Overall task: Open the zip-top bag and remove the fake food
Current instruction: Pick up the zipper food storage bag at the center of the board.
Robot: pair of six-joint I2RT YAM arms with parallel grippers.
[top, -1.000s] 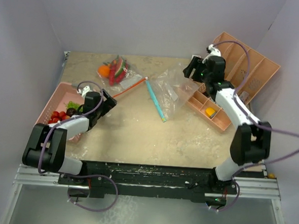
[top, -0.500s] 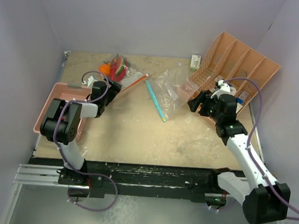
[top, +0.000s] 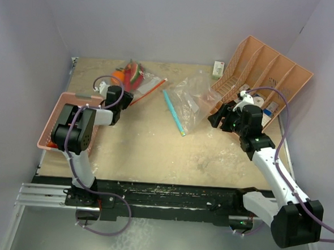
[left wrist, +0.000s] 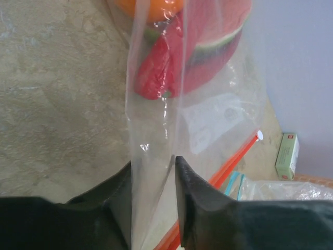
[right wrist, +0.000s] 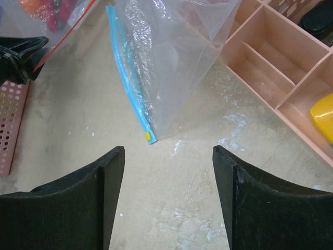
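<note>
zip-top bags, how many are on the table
2. The red-zipper bag at the back left holds the fake food, its edge between the jaws of the left gripper; the blue-zipper bag lies mid-table, apparently empty.

Clear zip-top bag (top: 145,85) at the bench's (top: 154,141) back left, food inside.
I saw it lying crumpled, its orange-red zip strip (left wrist: 229,166) toward the middle. An orange (left wrist: 151,6), a red chili (left wrist: 156,73) and a watermelon slice (left wrist: 213,36) bunched at its far end. Its film ran between my left hand's (left wrist: 153,166) parted fingers.
</note>
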